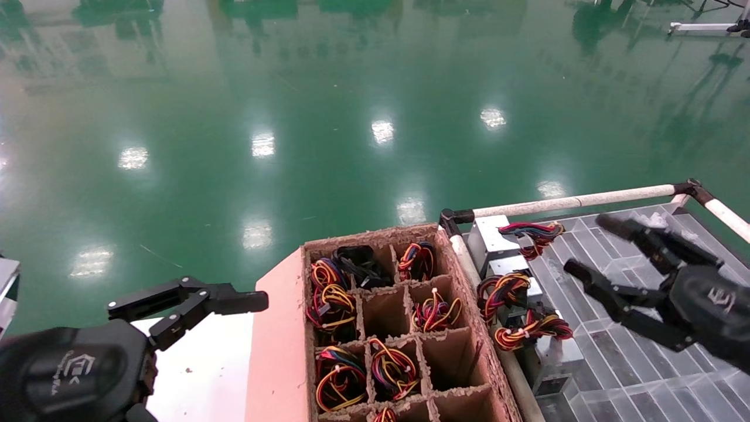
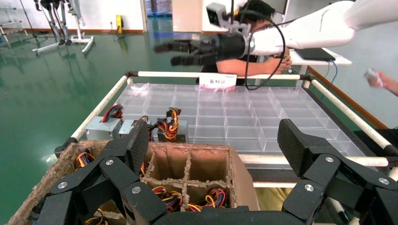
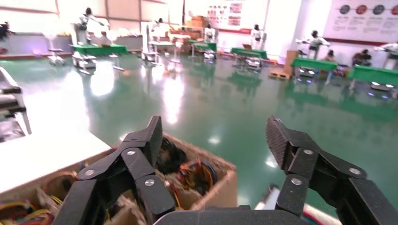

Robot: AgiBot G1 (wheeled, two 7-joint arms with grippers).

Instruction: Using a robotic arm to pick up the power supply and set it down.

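Three silver-grey power supplies with tied coloured wire bundles lie along the near-left edge of the clear divided tray (image 1: 644, 363): one (image 1: 491, 235) at the back, one (image 1: 518, 288) in the middle, one (image 1: 554, 354) nearest. All three of them (image 2: 101, 127) (image 2: 171, 131) also show in the left wrist view. My right gripper (image 1: 587, 245) (image 3: 216, 136) hangs open and empty above the tray, to the right of these units. My left gripper (image 1: 187, 302) (image 2: 213, 140) stands open and empty at the lower left, beside the cardboard box.
A brown divided cardboard box (image 1: 375, 234) (image 3: 220, 185) holds several more wire bundles in its cells. A white pipe rail (image 1: 574, 201) frames the tray. A white tabletop (image 1: 199, 363) lies under my left arm. A person (image 2: 256, 56) leans at the tray's far side.
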